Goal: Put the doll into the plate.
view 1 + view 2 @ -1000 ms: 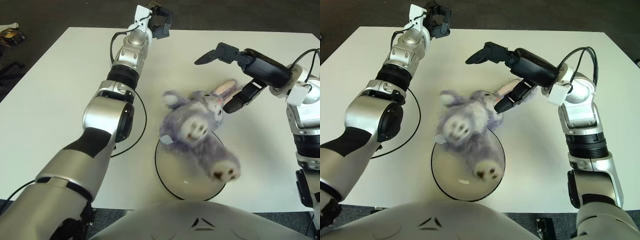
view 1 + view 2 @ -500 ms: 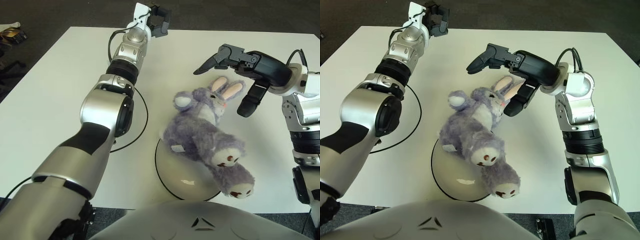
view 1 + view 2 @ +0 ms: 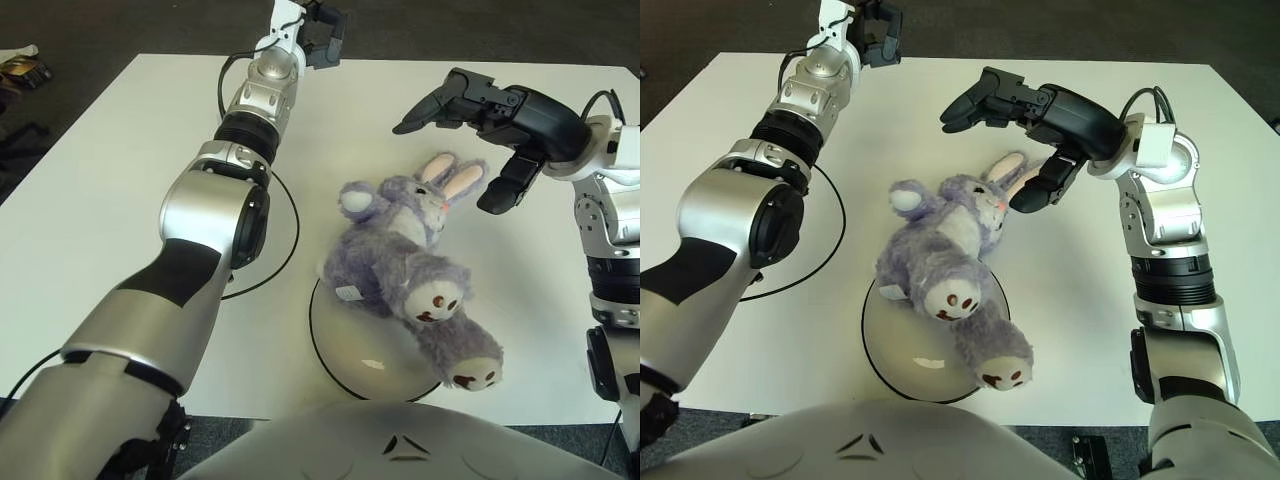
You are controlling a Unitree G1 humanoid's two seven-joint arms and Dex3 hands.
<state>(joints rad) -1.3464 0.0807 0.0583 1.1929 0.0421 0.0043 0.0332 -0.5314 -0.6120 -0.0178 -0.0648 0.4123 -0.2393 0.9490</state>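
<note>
The plush rabbit doll lies on its back across the far rim of the plate: its legs and lower body overhang the dish, while its head and ears rest on the table beyond. It appears light, soft and compressible, so it will likely sag from any single hold. The torso looks like the most secure grasp point; an ear offers a thinner one. The right hand hovers just above and beside the ears, fingers spread, holding nothing. The left hand shows at the table's far edge, well apart, holding nothing; its finger state cannot be determined. A black cable loop lies left of the plate. Nothing obstructs access.
</note>
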